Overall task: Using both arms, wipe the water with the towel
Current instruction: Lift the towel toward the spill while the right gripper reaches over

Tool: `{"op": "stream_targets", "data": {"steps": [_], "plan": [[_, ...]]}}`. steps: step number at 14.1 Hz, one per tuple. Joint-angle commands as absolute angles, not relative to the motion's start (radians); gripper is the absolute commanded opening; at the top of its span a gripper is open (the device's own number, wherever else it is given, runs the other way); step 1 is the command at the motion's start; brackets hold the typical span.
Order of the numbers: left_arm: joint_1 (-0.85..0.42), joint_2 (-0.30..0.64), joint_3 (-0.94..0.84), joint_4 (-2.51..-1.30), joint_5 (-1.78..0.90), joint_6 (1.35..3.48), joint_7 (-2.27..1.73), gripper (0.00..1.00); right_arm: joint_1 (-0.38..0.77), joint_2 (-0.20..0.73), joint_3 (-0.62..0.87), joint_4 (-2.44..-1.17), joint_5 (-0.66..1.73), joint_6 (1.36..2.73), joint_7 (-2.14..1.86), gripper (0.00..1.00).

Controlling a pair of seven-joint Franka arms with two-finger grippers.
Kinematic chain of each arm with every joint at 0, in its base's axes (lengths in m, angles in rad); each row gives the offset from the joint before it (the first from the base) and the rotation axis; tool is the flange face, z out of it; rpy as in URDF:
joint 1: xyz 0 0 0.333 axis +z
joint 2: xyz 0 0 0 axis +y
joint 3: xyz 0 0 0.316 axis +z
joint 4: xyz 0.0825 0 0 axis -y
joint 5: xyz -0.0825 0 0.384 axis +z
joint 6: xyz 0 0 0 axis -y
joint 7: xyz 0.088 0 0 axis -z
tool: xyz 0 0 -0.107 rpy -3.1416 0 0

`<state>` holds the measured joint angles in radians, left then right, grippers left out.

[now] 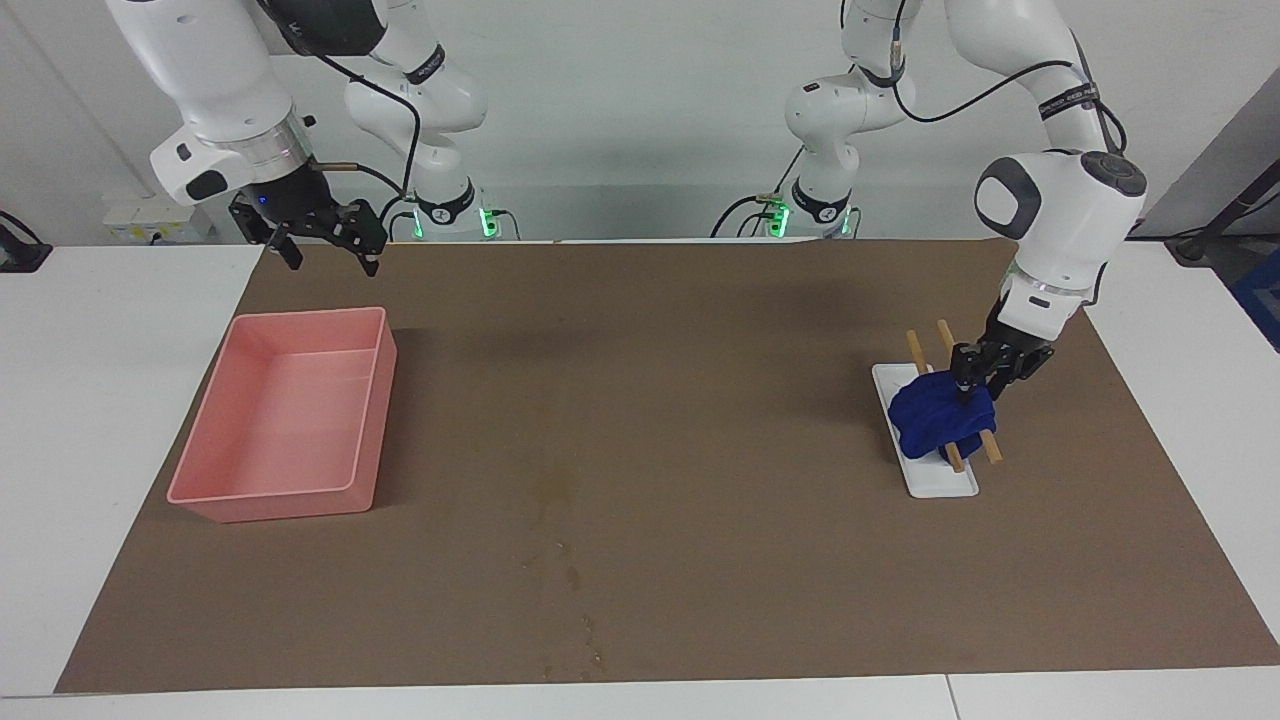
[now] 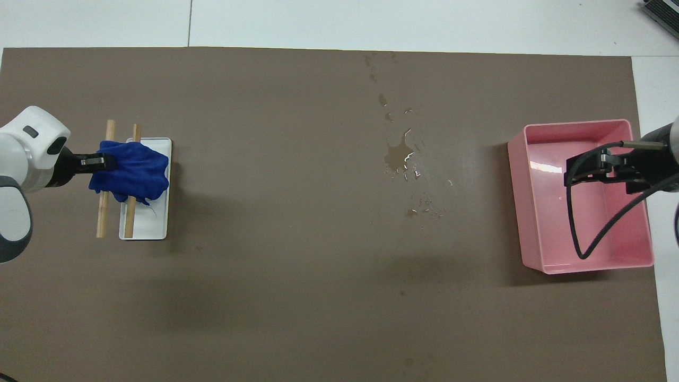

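A: Where does the water [image 2: 397,157] sit?

B: Mid-table, between the two arms' ends, a damp blotch on the brown mat [image 2: 297,297] with smaller splashes trailing toward the table edge farthest from the robots. It looks untouched, with wet glints still on it in the overhead view.

A: And the towel [image 1: 940,418]?

B: Well apart from the spill, toward the left arm's end of the table. It is a blue bundle draped over two wooden sticks [image 1: 915,351] that lie across a small white tray [image 1: 940,482].

A: Is anything holding it?

B: The left gripper [image 1: 967,385] is at the towel's edge nearest the left end of the table, fingers pressed into the cloth but still half open and about to close on it. The towel has not left the sticks.

A: The other arm?

B: The right gripper [image 1: 322,243] waits in the air with its fingers spread, over the middle of the pink tray [image 1: 205,497] at the right arm's end of the table. The tray looks empty.

A: So how far along is it?

B: I'd judge it is at the very start: only the grasp is underway. Lifting the towel, carrying it to the spill, the wiping itself and any part for the right arm are all left.
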<state>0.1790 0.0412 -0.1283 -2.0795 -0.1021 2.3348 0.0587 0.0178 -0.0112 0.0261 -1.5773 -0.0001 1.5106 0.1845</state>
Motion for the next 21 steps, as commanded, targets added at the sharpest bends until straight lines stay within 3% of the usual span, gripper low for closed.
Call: {"op": "stream_targets", "data": {"steps": [1,2,3,7,13,21], "plan": [[0.183,0.034,-0.13,-2.071,-0.1,2.321,0.055,0.29,0.009,-0.011,0.026,-1.575,0.023,1.503,0.158,1.0],[0.183,0.035,-0.13,-2.066,-0.1,2.318,0.055,0.02,0.009,-0.011,0.026,-1.575,0.023,1.503,0.158,1.0],[0.184,0.037,-0.13,-2.06,-0.1,2.315,0.055,0.0,0.009,-0.011,0.026,-1.575,0.023,1.503,0.158,1.0],[0.183,0.037,-0.13,-2.036,-0.098,2.295,0.052,0.0,0.009,-0.011,0.026,-1.575,0.023,1.503,0.158,1.0],[0.157,-0.017,-0.176,-1.896,-0.121,2.059,-0.145,0.0,0.009,-0.011,0.026,-1.575,0.023,1.503,0.158,1.0],[0.005,-0.034,-0.331,-1.703,-0.386,1.928,-1.235,0.0,0.008,-0.011,0.026,-1.575,0.023,1.503,0.158,1.0]]}}
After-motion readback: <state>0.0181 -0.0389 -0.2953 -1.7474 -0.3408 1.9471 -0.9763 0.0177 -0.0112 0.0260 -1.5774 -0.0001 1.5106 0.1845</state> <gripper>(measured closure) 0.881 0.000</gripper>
